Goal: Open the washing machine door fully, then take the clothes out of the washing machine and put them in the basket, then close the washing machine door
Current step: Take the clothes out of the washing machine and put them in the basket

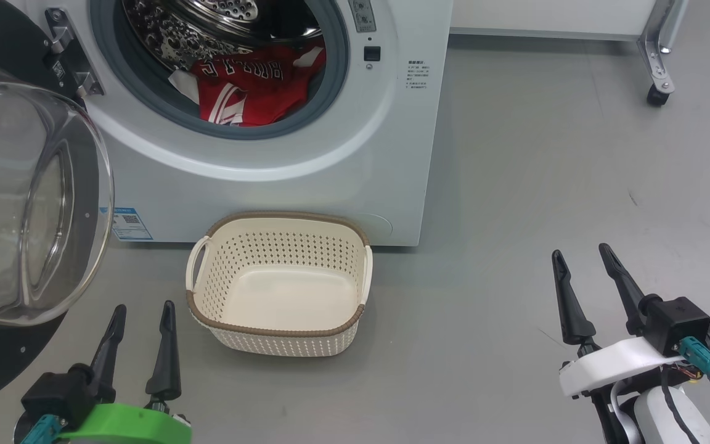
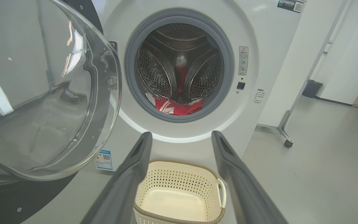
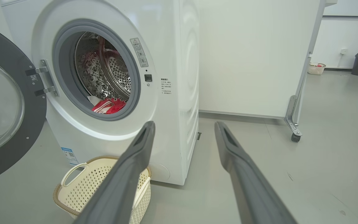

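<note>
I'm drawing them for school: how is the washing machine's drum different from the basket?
The drum is shiny steel; the basket is cream plastic with a brown rim. The drum has red clothes inside; the basket is empty. The drum opens toward the front; the basket opens upward, standing on the floor. Both are full of little holes.

Bright, diffuse indoor light keeps everything sharp. Glare streaks the washing machine door (image 2: pixel 42 102) glass; the drum (image 2: pixel 166 62) is dimmer; faint shadow rims the basket (image 1: pixel 281 253). Wrist views bend lines at their edges.
</note>
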